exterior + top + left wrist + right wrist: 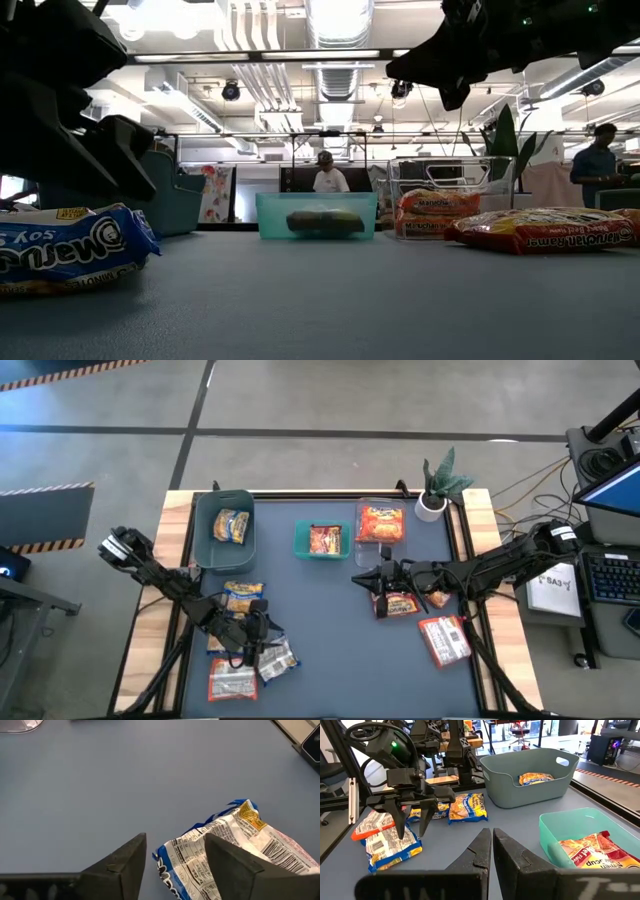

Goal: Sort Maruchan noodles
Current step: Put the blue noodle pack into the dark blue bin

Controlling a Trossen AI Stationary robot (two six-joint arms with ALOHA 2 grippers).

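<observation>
Maruchan noodle packets lie scattered on the blue-grey table. My left gripper [255, 643] stands open at the near left, slanting down over a blue-and-white packet [225, 845], which lies flat beside a red-and-grey one [232, 680]. A yellow-and-blue packet [240, 597] lies just beyond them. My right gripper [492, 850] is shut and level, hovering at the table's middle right above an orange-red packet [402, 604]. A red-and-white packet [443, 640] lies nearer the front right. My left gripper has its open fingers over one end of the blue-and-white packet [190, 845], slanting down from above. One finger [230, 865] covers part of the wrapper. I cannot tell whether it touches. The packet lies on the table.
Along the far side stand a grey-green bin [225, 528] with a yellow packet, a small teal bin [321, 540] with an orange one, and a clear bin [380, 525] with an orange-red one. A potted plant [440, 485] stands at the far right corner. People show in the room beyond.
</observation>
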